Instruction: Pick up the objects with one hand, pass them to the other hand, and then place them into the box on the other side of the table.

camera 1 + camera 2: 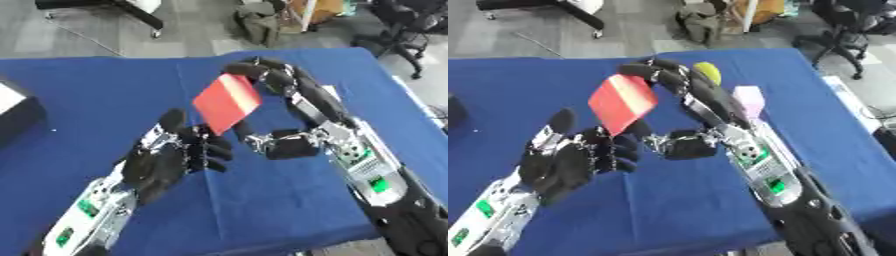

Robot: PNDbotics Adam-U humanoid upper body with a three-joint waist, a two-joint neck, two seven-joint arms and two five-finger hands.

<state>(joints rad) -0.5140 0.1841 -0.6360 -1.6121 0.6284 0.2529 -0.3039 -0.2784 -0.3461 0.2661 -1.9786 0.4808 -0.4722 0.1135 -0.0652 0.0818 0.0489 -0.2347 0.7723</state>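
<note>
Blue tabletop point(105, 95) below. Left hand point(171, 157) raised, fingers half-curled, nothing held, just beside red block point(227, 102). Block pinched mid-air by right hand point(289, 117) fingers. Lower edge best clamped before release.

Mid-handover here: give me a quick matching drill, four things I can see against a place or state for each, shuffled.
Things:
1. red block
2. left hand
3. yellow object
4. pink object

States or places:
A. on the blue cloth, partly hidden by the right forearm
B. pinched in the right hand, off the table
C. round, far side of the table behind the right hand
D. raised just below the block

Pairs: 1-B, 2-D, 3-C, 4-A
</note>
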